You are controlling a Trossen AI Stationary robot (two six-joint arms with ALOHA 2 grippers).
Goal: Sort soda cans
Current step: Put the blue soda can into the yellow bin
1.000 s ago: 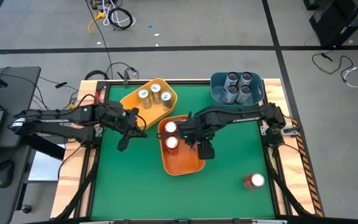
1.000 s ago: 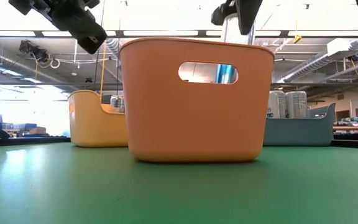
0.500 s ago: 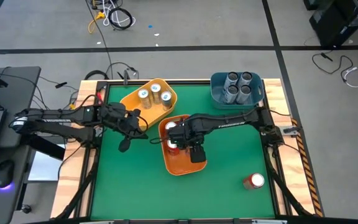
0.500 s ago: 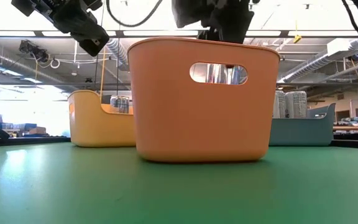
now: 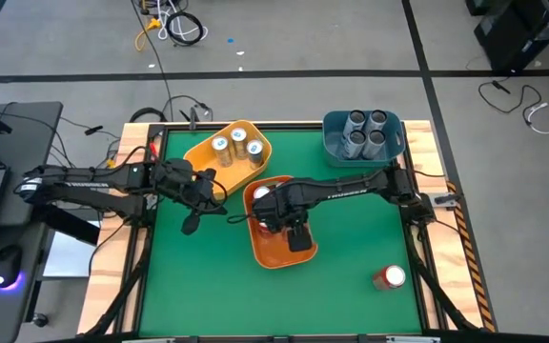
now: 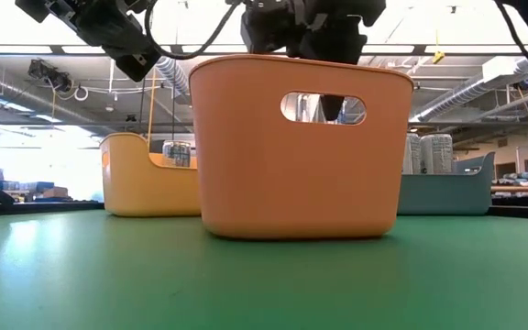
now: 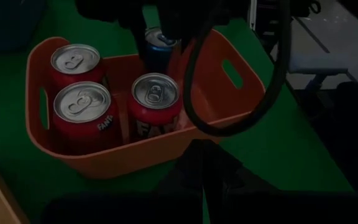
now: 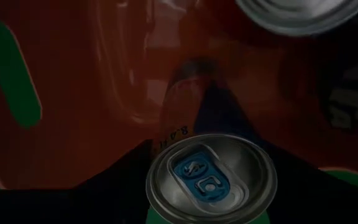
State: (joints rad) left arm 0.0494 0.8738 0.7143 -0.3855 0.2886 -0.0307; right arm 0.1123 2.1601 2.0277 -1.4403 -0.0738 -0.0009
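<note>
Since the can [image 8: 211, 179] is a thin-walled metal cylinder with a silver top and a blue tab, it probably handles as stiff while full but easy to dent, smooth and a little slippery, and heavy enough to swing if held near the rim. The best hold is likely across the straight side wall, around mid-height, with the fingers on opposite sides and the can upright; the domed top and tab offer no purchase. It sits inside the orange bin [image 5: 267, 259], low between the walls, and the right gripper [image 5: 284, 219] reaches down into the bin from above with its fingers opening at the can's top. Whether the can's base already rests on the bin floor is hidden. Just beside it stand three red cans [image 7: 82, 102], upright and close together, so there is little room for the fingers to spread without nudging a neighbour. The left gripper [image 5: 191, 221] hangs above the worktop [image 5: 351, 248] just left of the orange bin, its fingers pressed together and holding nothing. Behind it the yellow bin [image 5: 201, 152] carries three silver cans, and the blue bin [image 5: 332, 143] at the far right corner carries four grey ones. A stray red can [image 5: 390, 277] stands alone near the front right, well apart from the bins and not yet sorted.
</note>
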